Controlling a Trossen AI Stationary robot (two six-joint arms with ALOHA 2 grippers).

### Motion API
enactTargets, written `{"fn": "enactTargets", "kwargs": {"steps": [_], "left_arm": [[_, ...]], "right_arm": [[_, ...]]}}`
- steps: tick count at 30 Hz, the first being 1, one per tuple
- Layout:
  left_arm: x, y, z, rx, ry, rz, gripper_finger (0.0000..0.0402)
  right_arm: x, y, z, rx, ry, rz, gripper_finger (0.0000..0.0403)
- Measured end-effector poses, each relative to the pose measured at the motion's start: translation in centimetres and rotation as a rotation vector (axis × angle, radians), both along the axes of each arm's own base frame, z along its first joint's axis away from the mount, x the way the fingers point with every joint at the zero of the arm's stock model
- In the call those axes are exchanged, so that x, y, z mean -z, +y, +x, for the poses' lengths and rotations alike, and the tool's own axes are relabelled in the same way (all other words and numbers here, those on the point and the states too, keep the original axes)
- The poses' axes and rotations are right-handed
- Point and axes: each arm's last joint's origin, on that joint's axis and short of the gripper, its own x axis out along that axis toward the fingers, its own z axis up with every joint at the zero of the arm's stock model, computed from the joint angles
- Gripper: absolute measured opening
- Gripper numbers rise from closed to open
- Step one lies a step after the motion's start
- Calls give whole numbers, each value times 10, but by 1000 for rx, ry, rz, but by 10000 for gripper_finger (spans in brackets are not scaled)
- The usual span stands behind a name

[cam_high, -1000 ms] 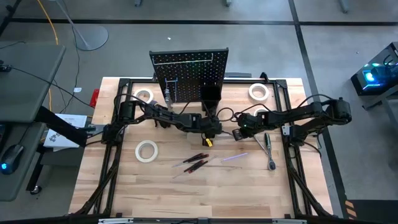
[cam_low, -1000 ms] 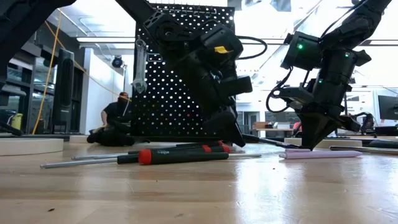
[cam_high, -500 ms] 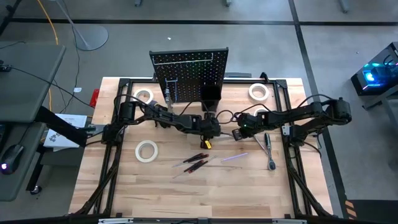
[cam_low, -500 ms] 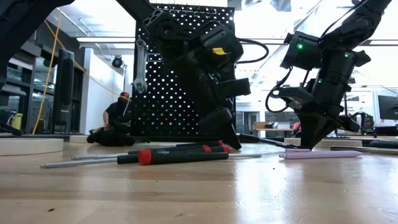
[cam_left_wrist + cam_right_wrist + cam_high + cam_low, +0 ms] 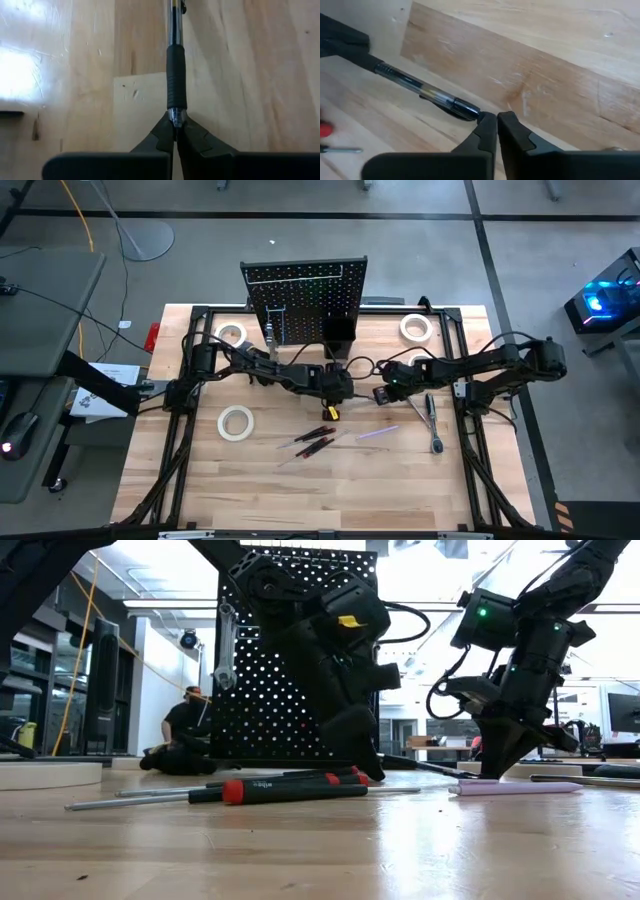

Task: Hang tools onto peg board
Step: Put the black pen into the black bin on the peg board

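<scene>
the left gripper (image 5: 175, 131) is pinching the pen (image 5: 175, 75) by its tip; slim, light, smooth, it may swivel, so gripping the rubber sleeve just ahead looks safer.

The peg board (image 5: 305, 297) stands at the surface's (image 5: 260, 480) back edge. 4 tape rolls (image 5: 236, 422) lie around it; screwdrivers (image 5: 313, 440) lie before the 2 hands (image 5: 336, 402).

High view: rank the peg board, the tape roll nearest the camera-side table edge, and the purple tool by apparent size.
1. peg board, clearly largest.
2. tape roll, a small white ring.
3. purple tool, a thin sliver; about as long as the roll is wide, but far less area.
</scene>
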Motion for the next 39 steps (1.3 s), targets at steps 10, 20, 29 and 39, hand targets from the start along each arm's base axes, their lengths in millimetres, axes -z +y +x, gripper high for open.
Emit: {"fn": "enactTargets", "kwargs": {"steps": [10,20,29,39], "left_arm": [[-12,1,-3,-20,-12,-19,0],[-22,-4,-12,-31,39,-150,0],[-81,-6,-51,-124,-112,-238,0],[-155,-21,-125,-393,-596,-306,0]], "right_arm": [[-23,-1,-8,23,-87,-84,101],[-52,-1,-21,45,-211,-177,124],[-85,1,-41,105,-399,-227,124],[-136,14,-36,151,-916,-213,124]]}}
